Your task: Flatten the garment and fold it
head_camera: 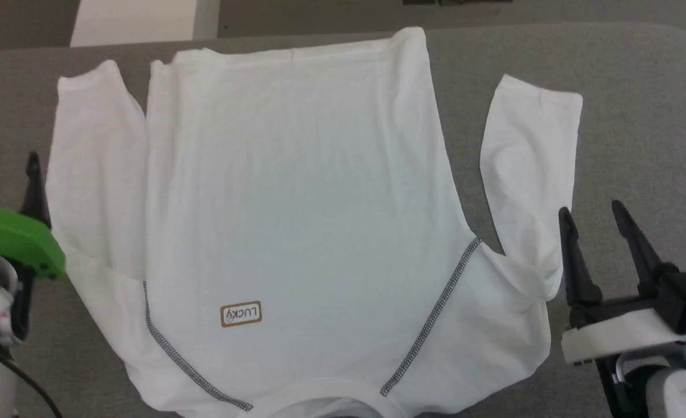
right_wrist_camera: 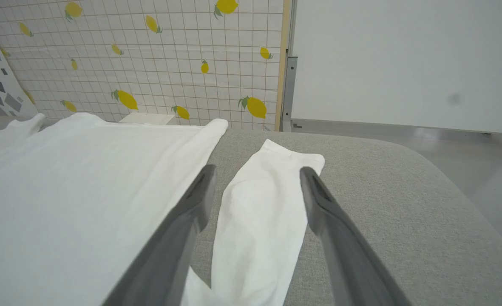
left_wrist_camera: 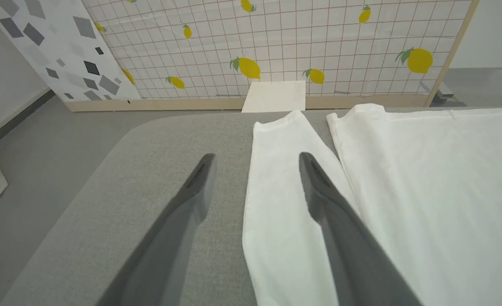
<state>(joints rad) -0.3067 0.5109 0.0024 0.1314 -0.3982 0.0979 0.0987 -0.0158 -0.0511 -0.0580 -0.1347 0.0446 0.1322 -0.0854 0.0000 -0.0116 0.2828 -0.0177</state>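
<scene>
Garment [head_camera: 296, 203] spread flat on grey worktop [head_camera: 639, 116], collar near. Thin, soft, light; prob. slides. L claw [head_camera: 3, 167] & R claw [head_camera: 589, 208] wide open, empty. Pinch sleeve cuffs [head_camera: 543, 96].

A grey, cloth-covered table [head_camera: 639, 116] with rounded corners carries a white shirt [head_camera: 302, 203], spread flat. Its collar [head_camera: 325, 400] lies at the robot's edge and its hem [head_camera: 296, 55] reaches close to the far edge. The left sleeve [head_camera: 93, 174] lies tight along the body. The right sleeve [head_camera: 528, 157] lies apart, with bare grey between it and the body, creased near the shoulder.
</scene>
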